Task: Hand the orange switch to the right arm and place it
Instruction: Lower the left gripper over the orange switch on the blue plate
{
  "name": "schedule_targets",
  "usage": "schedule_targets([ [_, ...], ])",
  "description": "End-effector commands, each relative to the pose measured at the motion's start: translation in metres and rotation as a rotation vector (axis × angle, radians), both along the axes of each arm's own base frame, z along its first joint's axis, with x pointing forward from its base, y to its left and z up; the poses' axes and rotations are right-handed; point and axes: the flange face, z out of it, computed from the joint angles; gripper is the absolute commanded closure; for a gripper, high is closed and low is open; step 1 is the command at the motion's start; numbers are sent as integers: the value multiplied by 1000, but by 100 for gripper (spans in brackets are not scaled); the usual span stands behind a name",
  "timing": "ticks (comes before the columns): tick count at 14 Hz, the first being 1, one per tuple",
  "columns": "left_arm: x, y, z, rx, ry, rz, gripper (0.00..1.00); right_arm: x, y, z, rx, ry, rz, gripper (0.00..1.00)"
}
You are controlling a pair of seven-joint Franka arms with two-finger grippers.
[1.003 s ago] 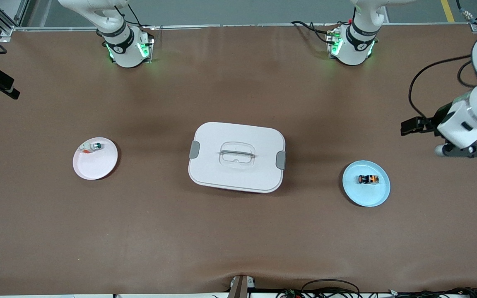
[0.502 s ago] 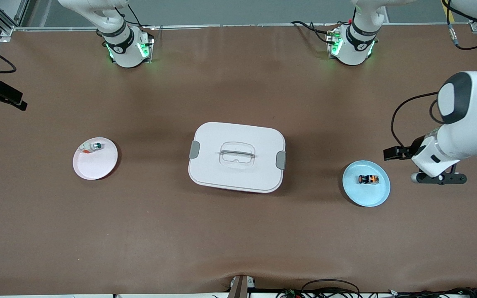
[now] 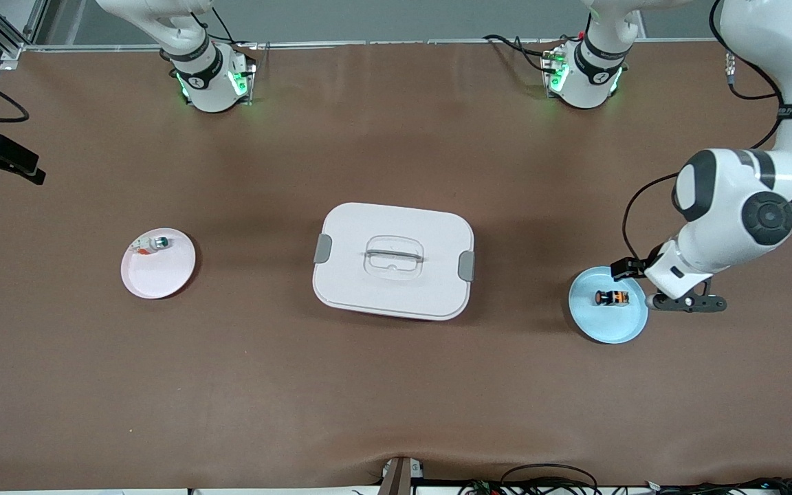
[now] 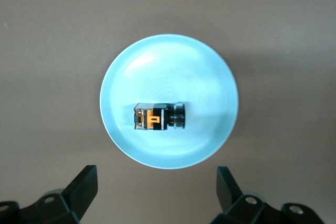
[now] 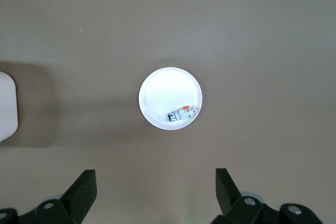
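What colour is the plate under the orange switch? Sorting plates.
Light blue plate under the orange switch; clearest in the left wrist view.

brown table (image 3: pixel 396 385), grey floor past edge

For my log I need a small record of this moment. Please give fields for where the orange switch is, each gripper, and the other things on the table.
orange switch: lying on its side in the blue plate, not gripped
left gripper: open, up in the air at that plate's edge toward the left arm's end
right gripper: open, high above the table; arm waits
white plate: toward the right arm's end, holds a small white-and-green piece
white box: mid-table, lid on
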Motion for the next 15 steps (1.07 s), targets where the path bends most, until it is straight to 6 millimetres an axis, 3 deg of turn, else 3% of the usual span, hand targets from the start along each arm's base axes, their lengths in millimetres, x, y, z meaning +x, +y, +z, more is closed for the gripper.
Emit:
schedule_targets([
  [1,3,-1,-34,22,-18,-42,0,-2,2,5,-7,0,6,0],
  [6,4,1,-76,26,-26,-62,0,-1,8,8,-10,-9,17,0],
  [9,3,5,-95,53,-3,-92,0,-1,6,23,-21,-36,10,0],
  [15,3,3,-114,45,6,-78,0,-9,5,5,-11,36,-107,0],
])
